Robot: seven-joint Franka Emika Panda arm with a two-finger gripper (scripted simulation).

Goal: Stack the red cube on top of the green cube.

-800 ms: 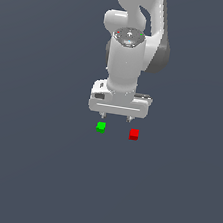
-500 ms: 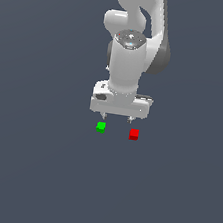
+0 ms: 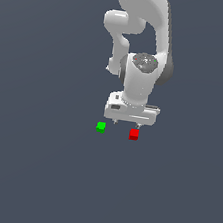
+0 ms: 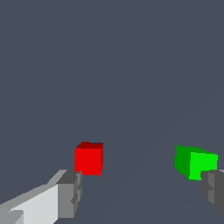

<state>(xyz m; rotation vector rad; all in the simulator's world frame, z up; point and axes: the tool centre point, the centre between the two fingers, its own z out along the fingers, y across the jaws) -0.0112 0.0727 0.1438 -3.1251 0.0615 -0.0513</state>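
The gripper (image 3: 127, 122) hung low over the floor (image 3: 33, 172), fingers spread wide with nothing between them. In the wrist view one grey fingertip (image 4: 70, 194) sat just beside the red cube (image 4: 89, 158), and the other fingertip (image 4: 213, 189) sat near the green cube (image 4: 196, 162). The spread looked about as wide as the gap between the two cubes.

The red cube (image 3: 134, 134) rested on the floor, just under the end of the gripper body toward the exterior view's right. The green cube (image 3: 100, 127) lay beside the red cube on the exterior view's left, apart from it and not touching. Both sat flat, and neither was lifted or stacked.

The open jaws suited an approach, judged as the pre-grasp step: the red cube was not yet centred between the fingers, so the gripper probably needed to shift toward the red cube before closing. The task was at an early stage, with nothing picked. One risk, as a judgement: with the fingers that wide, the far finger could nudge the green cube during descent.
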